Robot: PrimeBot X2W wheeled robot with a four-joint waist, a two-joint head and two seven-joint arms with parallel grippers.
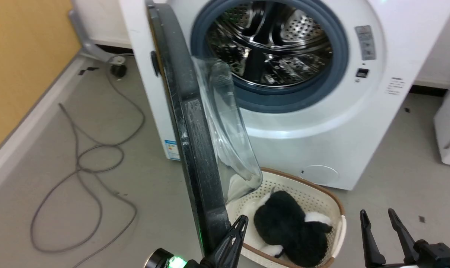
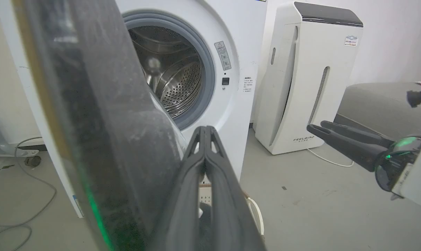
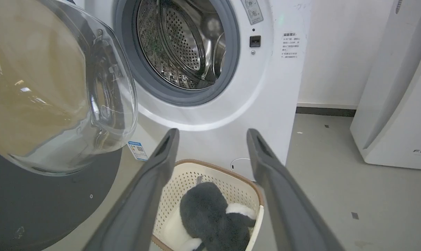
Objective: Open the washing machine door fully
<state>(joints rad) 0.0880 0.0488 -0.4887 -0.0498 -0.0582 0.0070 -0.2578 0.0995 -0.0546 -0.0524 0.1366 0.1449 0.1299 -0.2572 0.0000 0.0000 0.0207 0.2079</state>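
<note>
Washing machine door stands swung out from the washing machine, edge-on to my head camera, with the drum exposed. My left end effector, fingers pressed together, sits just beside the door's lower inner rim; I cannot tell whether they touch. My right end effector is spread and empty, near the basket.

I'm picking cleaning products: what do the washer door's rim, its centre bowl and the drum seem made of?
The rim of the washing machine door looks like glossy black plastic, dusty and scuffed. Its bowl is clear, probably glass: see-through with sharp reflections. The drum looks like polished stainless steel: mirror-bright and perforated.
</note>
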